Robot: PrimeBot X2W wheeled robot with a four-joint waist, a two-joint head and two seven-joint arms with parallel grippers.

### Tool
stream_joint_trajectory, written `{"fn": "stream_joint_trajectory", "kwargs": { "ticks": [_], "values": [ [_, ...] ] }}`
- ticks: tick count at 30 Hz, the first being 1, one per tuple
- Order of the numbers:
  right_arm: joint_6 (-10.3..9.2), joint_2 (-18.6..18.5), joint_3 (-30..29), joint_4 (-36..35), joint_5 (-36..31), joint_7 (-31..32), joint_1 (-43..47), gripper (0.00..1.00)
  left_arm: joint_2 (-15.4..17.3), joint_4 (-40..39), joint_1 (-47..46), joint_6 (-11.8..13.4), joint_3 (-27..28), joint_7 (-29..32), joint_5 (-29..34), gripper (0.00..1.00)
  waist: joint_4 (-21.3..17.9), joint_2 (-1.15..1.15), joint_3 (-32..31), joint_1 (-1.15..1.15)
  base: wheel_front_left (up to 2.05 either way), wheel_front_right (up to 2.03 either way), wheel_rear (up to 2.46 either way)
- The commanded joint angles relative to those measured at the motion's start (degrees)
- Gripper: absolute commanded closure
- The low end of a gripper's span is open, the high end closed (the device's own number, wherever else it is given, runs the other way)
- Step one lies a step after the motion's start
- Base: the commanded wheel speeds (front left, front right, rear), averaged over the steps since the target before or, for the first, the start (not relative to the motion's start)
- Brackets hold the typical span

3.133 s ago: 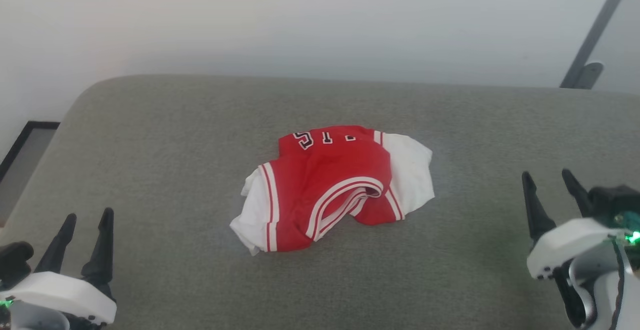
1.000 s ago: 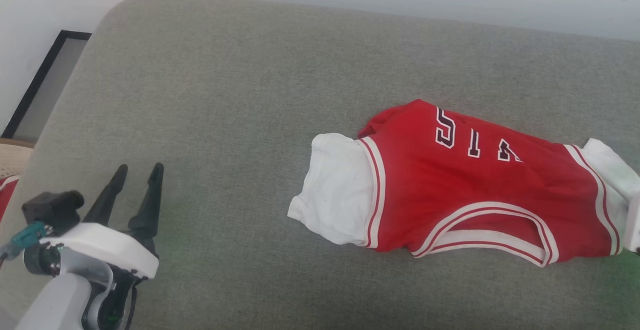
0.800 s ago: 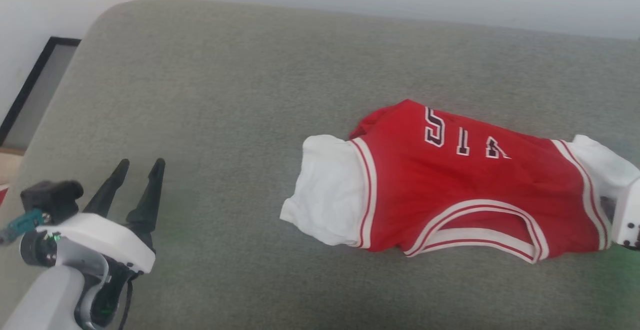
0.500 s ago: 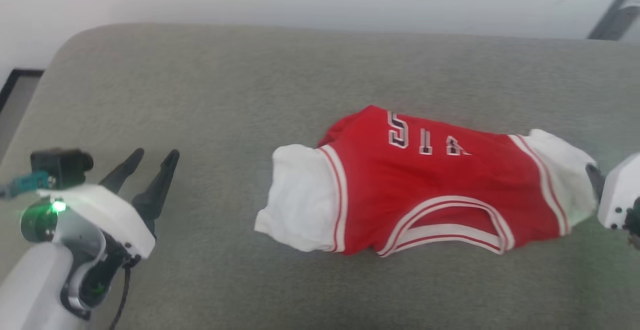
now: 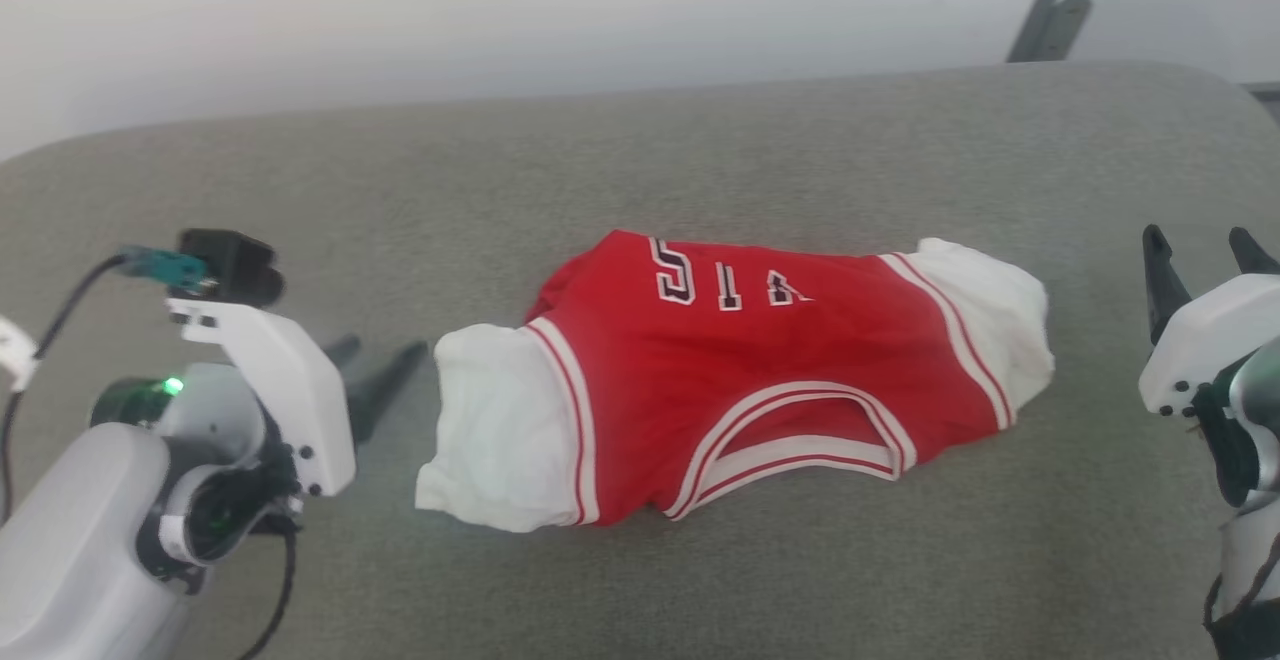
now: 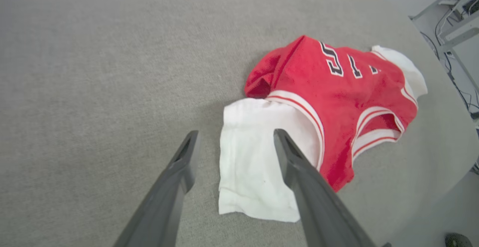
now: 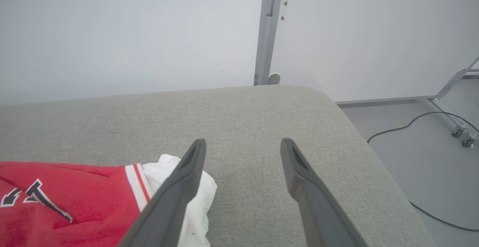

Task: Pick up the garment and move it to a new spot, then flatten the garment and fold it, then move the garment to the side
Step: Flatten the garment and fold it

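The garment [image 5: 730,370], a red jersey with white sleeves, striped trim and white-outlined black lettering, lies spread sideways on the grey cushioned surface [image 5: 640,170]. My left gripper [image 5: 385,360] is open just left of its white left sleeve [image 5: 490,450], fingers pointing toward it and holding nothing. From the left wrist, the garment [image 6: 329,101] has that sleeve [image 6: 254,164] between and beyond the open fingers [image 6: 187,157]. My right gripper [image 5: 1200,245] stands open to the right of the other white sleeve [image 5: 990,310], apart from it. The right wrist view has the garment [image 7: 75,202] at lower left.
The cushioned surface [image 7: 262,119] ends in a rounded right edge with grey floor [image 7: 430,157] and a black cable [image 7: 411,125] beyond. A grey metal post [image 5: 1045,0] stands against the pale wall behind. Bare cushion lies in front of and behind the garment.
The head camera has swung right. The right gripper has drawn back from the garment's right sleeve, still open. The left gripper has come close to the left sleeve.
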Motion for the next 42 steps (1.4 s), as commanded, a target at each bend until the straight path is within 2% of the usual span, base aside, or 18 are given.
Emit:
{"fn": "stream_joint_trajectory", "kwargs": {
  "ticks": [1, 6, 14, 19, 26, 27, 28, 33, 42],
  "values": [
    [0.00, 0.4, -0.2, -0.3, -0.2, -0.5, -0.1, 0.00, 0.1, 0.0, -0.7, 0.5, -0.4, 1.2, 0.0, 0.00, -0.9, 0.00, -0.3, 0.00, 0.00, 0.00, 0.00],
    [0.00, 2.4, -1.9, -0.9, -2.2, -1.7, -0.2, 0.00, 0.0, 0.5, -1.7, 3.5, -3.6, 9.3, -0.9, 0.00, -2.5, 0.00, -0.1, 0.00, 0.00, 0.00, 0.00],
    [0.00, 4.3, -2.6, -1.8, -2.7, -1.5, -0.5, 0.00, -0.6, 4.8, -2.7, 6.0, -7.0, 15.9, -0.5, 0.00, -4.6, 0.00, 2.1, 0.00, 0.00, 0.00, 0.00],
    [0.00, 5.1, -2.5, -2.6, -2.9, -0.8, -1.0, 0.00, -1.5, 9.7, -3.7, 5.5, -8.1, 17.0, -0.5, 0.00, -5.7, 0.00, 4.1, 0.00, 0.00, 0.00, 0.00],
    [0.00, 5.9, -1.7, -3.4, -2.2, 1.0, -1.5, 0.00, -3.0, 20.2, -4.4, 3.4, -9.7, 15.6, 0.6, 0.00, -6.4, 0.00, 7.1, 0.00, 0.00, 0.00, 0.00],
    [0.00, 5.9, -1.3, -3.4, -2.0, 1.5, -1.5, 0.00, -3.5, 20.9, -4.4, 2.6, -10.1, 15.5, 0.5, 0.31, -6.4, 0.00, 7.3, 0.00, 0.00, 0.00, 0.00],
    [0.00, 5.9, -0.8, -3.3, -1.7, 2.2, -1.3, 0.00, -4.2, 21.8, -4.4, 2.1, -10.1, 15.1, 0.0, 1.00, -6.3, 0.00, 7.5, 0.00, 0.00, 0.00, 0.00],
    [0.00, 4.8, 1.7, -2.9, 0.6, 7.2, -0.6, 0.00, -6.1, 24.4, -5.2, -1.1, -10.9, 13.7, 0.1, 1.00, -5.3, 0.00, 8.0, 0.00, 0.00, 0.00, 0.00],
    [0.00, 1.7, 5.5, -0.3, 2.9, 18.8, -1.8, 0.00, -6.8, 27.8, -8.9, -3.8, -10.6, 10.2, 1.1, 1.00, -2.2, 0.00, 9.6, 0.00, 0.00, 0.00, 0.00]
  ]
}}
